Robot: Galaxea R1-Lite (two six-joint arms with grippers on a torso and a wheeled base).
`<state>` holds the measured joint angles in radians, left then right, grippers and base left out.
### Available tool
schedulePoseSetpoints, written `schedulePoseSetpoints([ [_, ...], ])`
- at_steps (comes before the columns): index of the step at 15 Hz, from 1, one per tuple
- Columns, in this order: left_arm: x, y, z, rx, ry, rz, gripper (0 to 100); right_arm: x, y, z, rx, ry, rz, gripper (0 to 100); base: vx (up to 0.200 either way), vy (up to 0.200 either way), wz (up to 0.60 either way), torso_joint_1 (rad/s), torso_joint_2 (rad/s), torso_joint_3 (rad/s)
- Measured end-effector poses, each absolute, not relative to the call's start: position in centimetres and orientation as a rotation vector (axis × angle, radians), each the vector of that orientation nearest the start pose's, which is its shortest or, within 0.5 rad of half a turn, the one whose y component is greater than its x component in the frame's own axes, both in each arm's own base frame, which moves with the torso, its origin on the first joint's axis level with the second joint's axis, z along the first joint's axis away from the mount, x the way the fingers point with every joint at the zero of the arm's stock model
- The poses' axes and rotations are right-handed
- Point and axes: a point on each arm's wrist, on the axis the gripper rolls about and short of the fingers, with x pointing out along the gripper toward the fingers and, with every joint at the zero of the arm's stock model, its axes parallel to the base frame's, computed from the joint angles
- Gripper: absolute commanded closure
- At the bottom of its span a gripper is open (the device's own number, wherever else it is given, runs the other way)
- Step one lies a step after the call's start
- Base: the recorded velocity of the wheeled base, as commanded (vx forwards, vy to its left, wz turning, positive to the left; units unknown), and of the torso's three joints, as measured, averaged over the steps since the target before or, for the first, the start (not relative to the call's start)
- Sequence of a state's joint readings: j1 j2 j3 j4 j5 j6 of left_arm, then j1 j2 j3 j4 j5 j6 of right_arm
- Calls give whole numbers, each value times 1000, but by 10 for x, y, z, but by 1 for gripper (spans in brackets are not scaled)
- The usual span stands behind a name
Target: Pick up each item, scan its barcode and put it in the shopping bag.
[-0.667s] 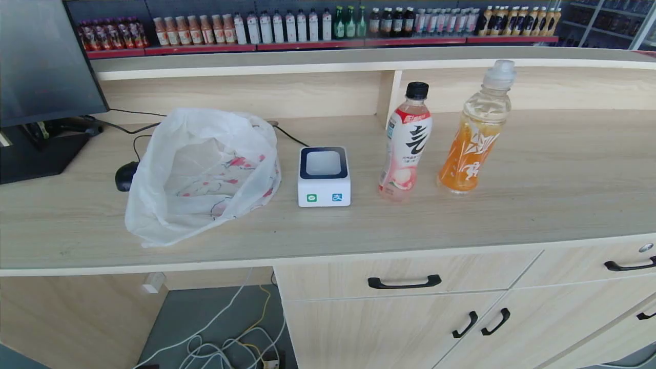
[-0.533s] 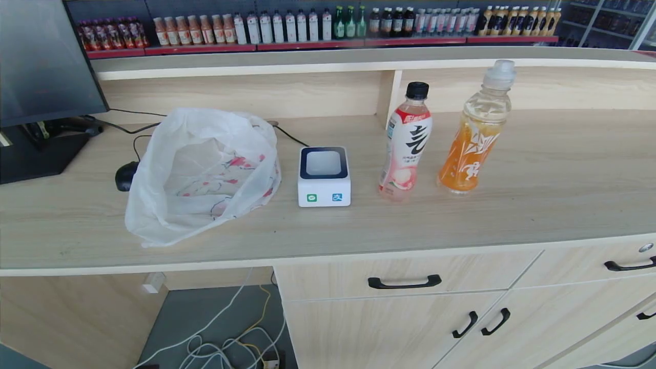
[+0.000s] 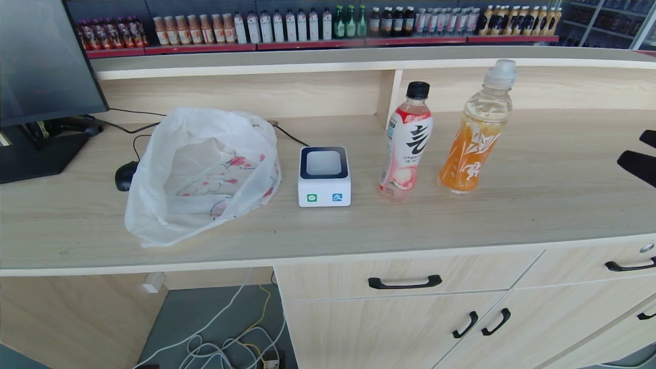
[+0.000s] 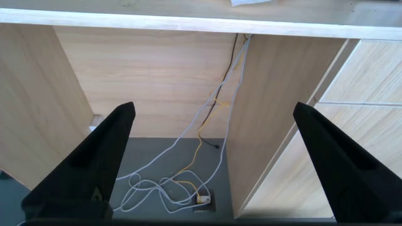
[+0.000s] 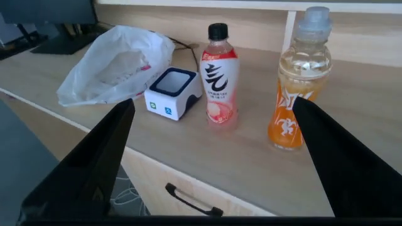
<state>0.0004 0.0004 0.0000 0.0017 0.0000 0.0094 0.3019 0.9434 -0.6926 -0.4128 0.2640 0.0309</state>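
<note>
Right gripper (image 3: 635,148), jaws apart, hangs well right of the white box scanner (image 3: 324,177); left gripper (image 4: 215,107) is likewise spread. Right of the scanner stand a pink-labelled black-capped bottle (image 3: 406,146) and a clear orange-drink bottle (image 3: 474,133) (close neighbours): a sideways approach could topple one into the other.

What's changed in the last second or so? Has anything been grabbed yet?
The right gripper has come into the head view from the right, over the counter, jaws open and empty, well clear of the orange bottle. Nothing has been taken hold of or let go. The orange bottle, the pink bottle, the scanner and the shopping bag stand where they were.
</note>
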Motion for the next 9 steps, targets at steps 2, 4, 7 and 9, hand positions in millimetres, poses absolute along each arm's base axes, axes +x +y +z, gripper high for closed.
schedulePoseSetpoints([
  [2, -23, 0, 75, 9, 2, 0, 0, 135, 51, 308, -42, -184, 541, 0, 0, 0, 0, 0, 0, 0],
  [4, -23, 0, 75, 9, 2, 0, 0, 152, 66, 312, -70, -169, 480, 0, 0, 0, 0, 0, 0, 0],
  [7, -23, 0, 75, 9, 2, 0, 0, 154, 95, 306, -97, -124, 357, 0, 0, 0, 0, 0, 0, 0],
  [9, -23, 0, 75, 9, 2, 0, 0, 151, 108, 303, -125, -101, 271, 0, 0, 0, 0, 0, 0, 0],
])
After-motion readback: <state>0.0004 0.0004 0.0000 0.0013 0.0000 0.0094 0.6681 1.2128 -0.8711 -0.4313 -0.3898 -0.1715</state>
